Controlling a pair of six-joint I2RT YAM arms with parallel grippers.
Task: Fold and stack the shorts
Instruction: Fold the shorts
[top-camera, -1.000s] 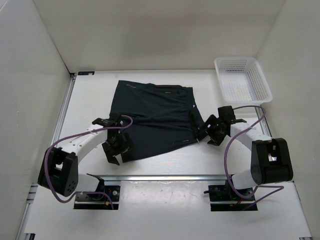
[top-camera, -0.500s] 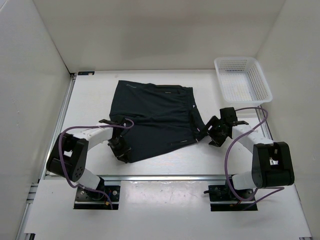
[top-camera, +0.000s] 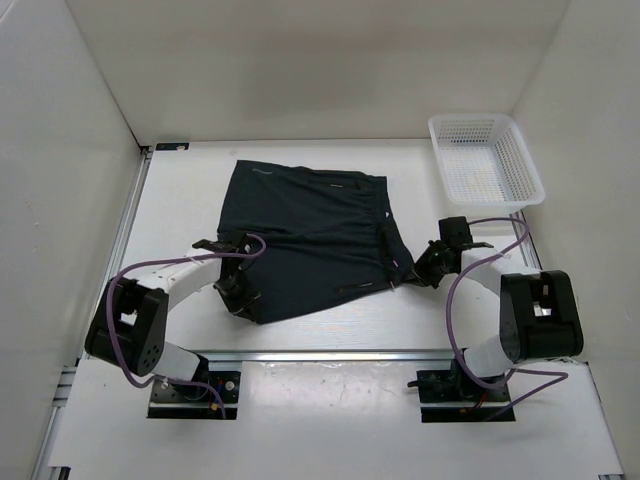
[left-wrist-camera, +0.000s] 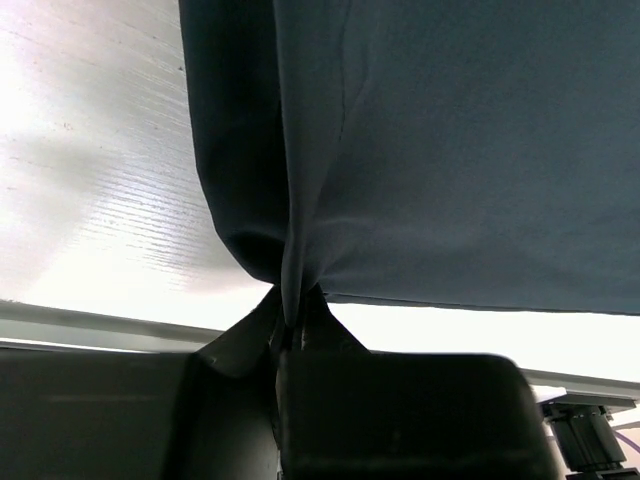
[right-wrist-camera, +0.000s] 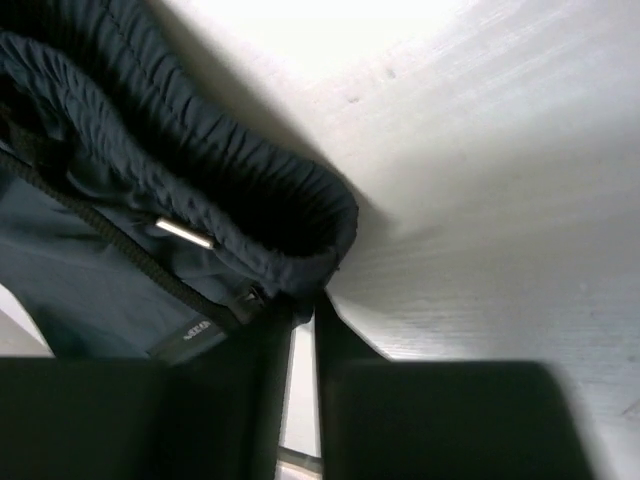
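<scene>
The dark navy shorts (top-camera: 310, 235) lie spread flat in the middle of the white table. My left gripper (top-camera: 238, 293) is at their near left corner. In the left wrist view it (left-wrist-camera: 292, 312) is shut on a pinched fold of the fabric (left-wrist-camera: 450, 150), which rises in a ridge from the tips. My right gripper (top-camera: 413, 272) is at the shorts' right edge. The right wrist view shows its tips (right-wrist-camera: 305, 303) drawn close on the corner of the gathered waistband (right-wrist-camera: 200, 170), beside a black drawcord (right-wrist-camera: 110, 240).
A white mesh basket (top-camera: 485, 160) stands at the back right corner. White walls enclose the table on the left, back and right. A metal rail (top-camera: 330, 355) runs along the near edge, with both arm bases in front of it.
Both grippers have gone from open to shut on the shorts. The left one came down at the near left corner, the right one slid left onto the waistband edge.
</scene>
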